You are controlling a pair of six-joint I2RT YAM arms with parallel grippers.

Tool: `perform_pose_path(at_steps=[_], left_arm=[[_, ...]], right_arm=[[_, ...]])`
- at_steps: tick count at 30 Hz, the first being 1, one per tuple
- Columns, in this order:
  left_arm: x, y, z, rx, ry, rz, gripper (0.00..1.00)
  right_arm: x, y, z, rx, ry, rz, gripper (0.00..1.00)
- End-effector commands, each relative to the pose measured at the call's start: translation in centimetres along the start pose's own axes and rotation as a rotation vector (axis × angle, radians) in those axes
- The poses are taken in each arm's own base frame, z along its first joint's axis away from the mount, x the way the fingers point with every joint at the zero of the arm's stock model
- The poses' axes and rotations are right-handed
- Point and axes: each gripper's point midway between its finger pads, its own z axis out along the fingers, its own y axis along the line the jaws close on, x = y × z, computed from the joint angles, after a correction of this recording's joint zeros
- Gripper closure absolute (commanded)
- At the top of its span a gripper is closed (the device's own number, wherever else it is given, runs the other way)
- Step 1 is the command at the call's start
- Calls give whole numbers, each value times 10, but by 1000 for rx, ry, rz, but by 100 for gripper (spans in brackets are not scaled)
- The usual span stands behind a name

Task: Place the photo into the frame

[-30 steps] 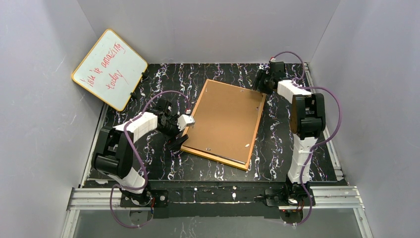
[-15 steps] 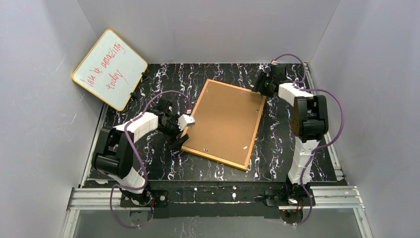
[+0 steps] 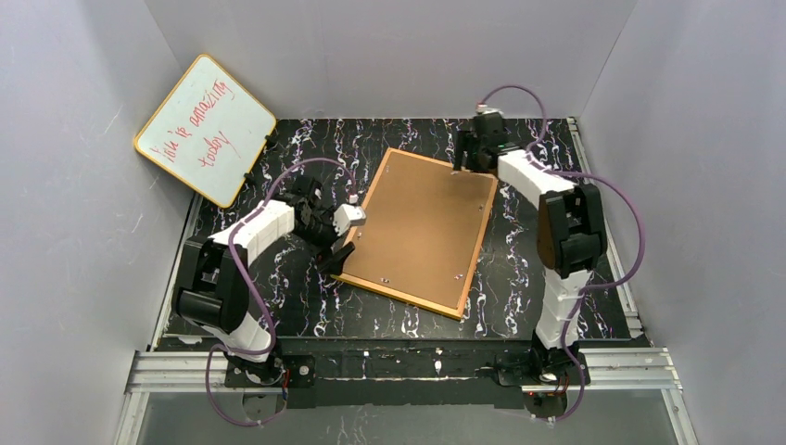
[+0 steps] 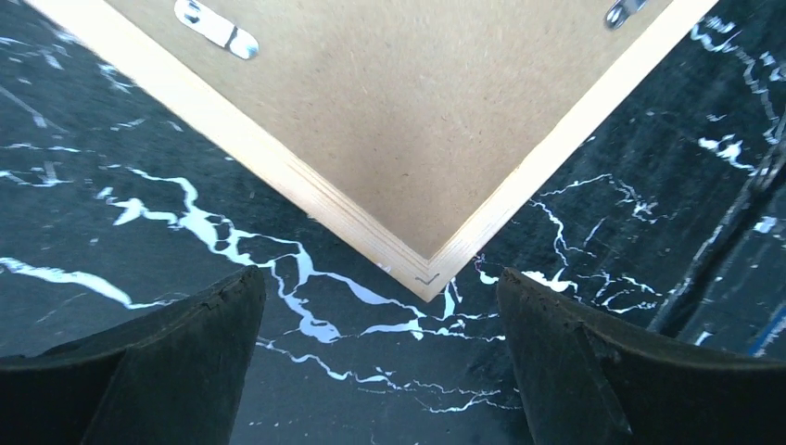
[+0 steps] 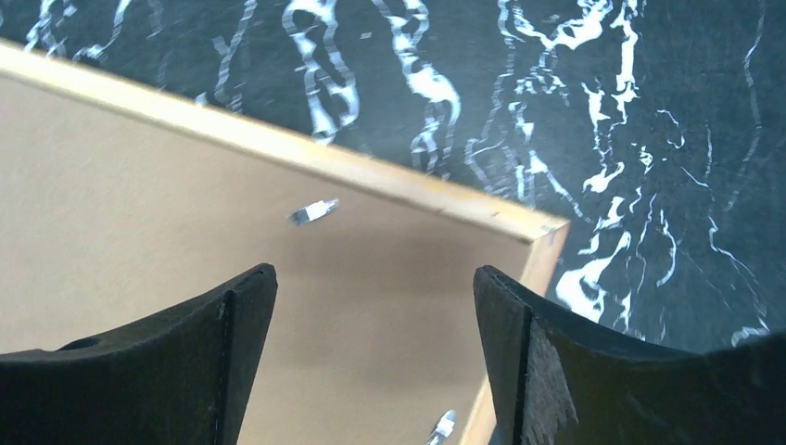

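The frame lies face down in the middle of the table, turned a little askew, with the backing board seated in it. The photo shows in no view, and I cannot tell whether it sits under the board. The frame looks thin, stiff and light, but its glass would make it fragile, so flexing or dropping it is a risk. Its rim at a corner seems the safest hold, and the small clips need only a light push. The left gripper hangs wide and empty just off the near left corner. The right gripper hangs equally wide over the far right corner, holding nothing. Bare table surrounds the frame, with the whiteboard well apart at far left, so sliding has room.
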Motion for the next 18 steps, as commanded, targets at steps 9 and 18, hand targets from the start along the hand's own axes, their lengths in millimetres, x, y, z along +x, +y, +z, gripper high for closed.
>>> perform_pose_path(at_steps=[9, 18], left_arm=[[-44, 27, -20, 57, -151, -206, 13], [-42, 30, 12, 50, -116, -271, 21]], right_arm=[[19, 100, -136, -348, -53, 189, 39], [67, 148, -130, -456, 89, 163, 45]])
